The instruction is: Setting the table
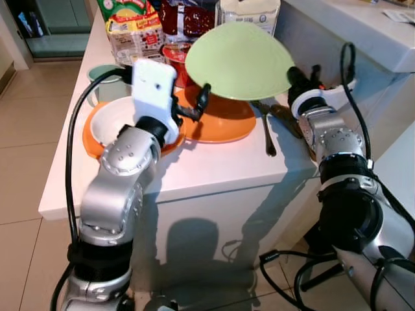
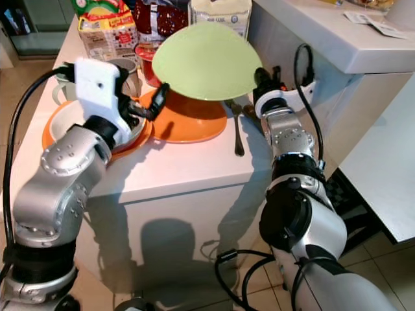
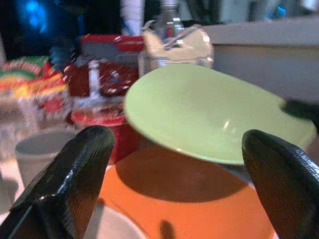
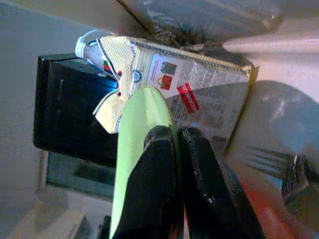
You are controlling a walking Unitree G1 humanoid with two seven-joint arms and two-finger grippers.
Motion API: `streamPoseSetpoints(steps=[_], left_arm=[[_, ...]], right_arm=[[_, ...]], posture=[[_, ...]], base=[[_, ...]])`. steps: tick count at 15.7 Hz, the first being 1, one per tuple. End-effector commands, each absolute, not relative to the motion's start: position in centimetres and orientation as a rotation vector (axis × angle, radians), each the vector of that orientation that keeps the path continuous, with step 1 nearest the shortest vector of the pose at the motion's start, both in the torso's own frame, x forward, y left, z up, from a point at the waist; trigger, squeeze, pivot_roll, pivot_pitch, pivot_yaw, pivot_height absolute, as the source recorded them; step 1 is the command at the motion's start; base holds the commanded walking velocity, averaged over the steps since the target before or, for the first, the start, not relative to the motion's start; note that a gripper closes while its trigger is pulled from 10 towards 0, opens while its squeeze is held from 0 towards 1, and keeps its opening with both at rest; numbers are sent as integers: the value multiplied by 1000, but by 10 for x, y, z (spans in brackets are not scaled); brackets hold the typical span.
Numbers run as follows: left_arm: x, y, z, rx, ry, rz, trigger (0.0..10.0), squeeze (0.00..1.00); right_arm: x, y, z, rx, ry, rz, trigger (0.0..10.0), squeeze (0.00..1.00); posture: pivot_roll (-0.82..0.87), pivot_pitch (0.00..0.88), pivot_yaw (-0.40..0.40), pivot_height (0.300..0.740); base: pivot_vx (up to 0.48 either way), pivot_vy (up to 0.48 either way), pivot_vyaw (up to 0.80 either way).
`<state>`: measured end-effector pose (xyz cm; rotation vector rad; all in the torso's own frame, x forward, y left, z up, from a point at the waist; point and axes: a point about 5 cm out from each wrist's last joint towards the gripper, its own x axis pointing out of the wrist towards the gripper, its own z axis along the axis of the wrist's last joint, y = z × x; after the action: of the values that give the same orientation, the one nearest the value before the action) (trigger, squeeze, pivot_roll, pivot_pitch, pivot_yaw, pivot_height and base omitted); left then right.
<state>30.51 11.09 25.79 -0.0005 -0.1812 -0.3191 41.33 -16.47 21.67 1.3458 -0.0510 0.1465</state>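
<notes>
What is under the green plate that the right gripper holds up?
Under the green plate, pinched by the right gripper, lies an orange plate. Its far edge is covered.

1. A white table (image 1: 214,170) with a thick top and solid white sides stands in the middle of the room.
2. The floor (image 1: 26,136) is laid with large pale beige tiles with thin grout lines.
3. A second white counter (image 1: 363,32) runs along the right, close to the table.
4. At the top left, a dark doorway (image 1: 52,26) with a greenish floor opens beyond.
5. Light falls from above and behind, casting hard dark shadows on the table's front panel (image 1: 194,240).
6. Black cables (image 1: 285,265) hang from the right arm at the lower right.
</notes>
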Motion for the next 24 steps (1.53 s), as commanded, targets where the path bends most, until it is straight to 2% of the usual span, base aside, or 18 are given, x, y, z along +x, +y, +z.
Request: streamPoseSetpoints(steps=[1, 4, 5, 6, 9, 13, 16, 24], left_arm=[[310, 114, 257, -93, -137, -310, 10000, 1000], [319, 123, 257, -281, -76, -241, 10000, 1000], [321, 126, 257, -397, -51, -230, 10000, 867], [322, 127, 258, -468, -46, -235, 10000, 0], [323, 125, 265, -644, -44, -289, 10000, 0], [319, 122, 279, -775, -93, -372, 10000, 0], [315, 116, 280, -769, -73, -423, 10000, 0], [318, 119, 273, -766, -47, -390, 10000, 0]], right_arm=[[411, -171, 224, 1379, -99, 164, 0, 0], [408, -167, 225, 1396, -107, 202, 0, 0], [406, -166, 227, 1413, -122, 238, 0, 0], [405, -165, 229, 1416, -128, 265, 0, 0], [399, -159, 233, 1436, -140, 341, 0, 0], [393, -149, 230, 1392, -105, 390, 0, 0], [389, -146, 230, 1396, -95, 407, 0, 0], [383, -134, 233, 1413, -75, 477, 0, 0]], posture=[[37, 0, -26, 740], [37, 0, -26, 740], [37, 0, -26, 740], [35, 0, -22, 740], [34, 0, -19, 740], [35, 0, -15, 740], [38, 0, -15, 740], [38, 0, -14, 740]], base=[[0, 0, 0], [0, 0, 0], [0, 0, 0], [0, 0, 0], [0, 0, 0], [0, 0, 0], [0, 0, 0], [0, 0, 0]])
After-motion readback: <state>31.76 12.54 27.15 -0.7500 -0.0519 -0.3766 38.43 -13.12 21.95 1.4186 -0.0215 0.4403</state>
